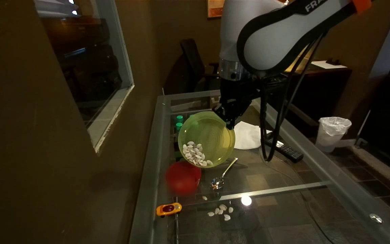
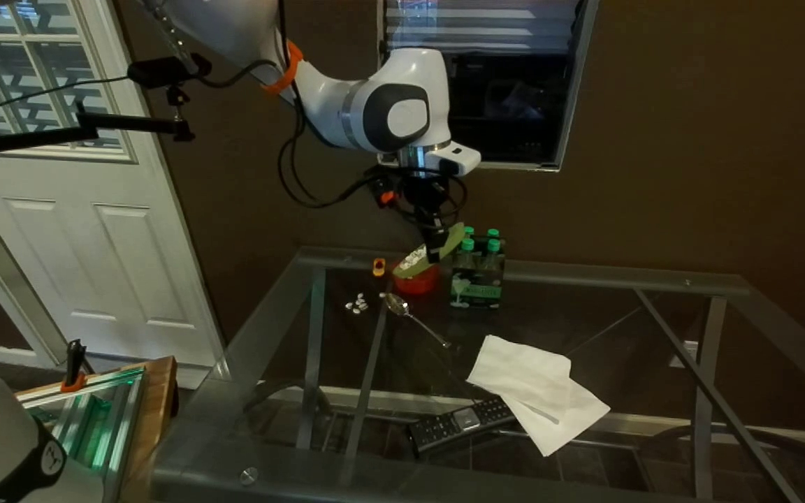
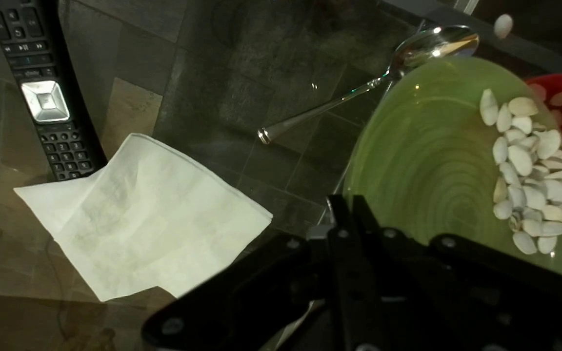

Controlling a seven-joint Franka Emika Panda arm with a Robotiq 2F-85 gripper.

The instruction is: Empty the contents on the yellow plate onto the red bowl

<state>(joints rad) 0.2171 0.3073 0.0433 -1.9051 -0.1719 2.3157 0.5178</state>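
The yellow-green plate (image 1: 212,135) is held tilted by its rim in my gripper (image 1: 229,124), which is shut on it. In the wrist view the fingertips (image 3: 347,199) pinch the rim of the plate (image 3: 417,161). The whitish pieces (image 1: 194,154) lie gathered at the plate's low side, also in the wrist view (image 3: 530,175). The red bowl (image 1: 183,179) stands on the glass table below that low edge. In an exterior view the plate (image 2: 453,239) slopes down over the bowl (image 2: 416,283). Several loose pieces (image 1: 220,210) lie on the table. The bowl's inside is mostly hidden.
A carton of green-capped bottles (image 2: 476,290) stands close beside the bowl and plate. A spoon (image 1: 217,183) lies near the bowl. A small orange toy car (image 1: 169,209) sits near the table edge by the wall. White napkins (image 2: 528,370) and a remote (image 2: 458,426) lie farther off.
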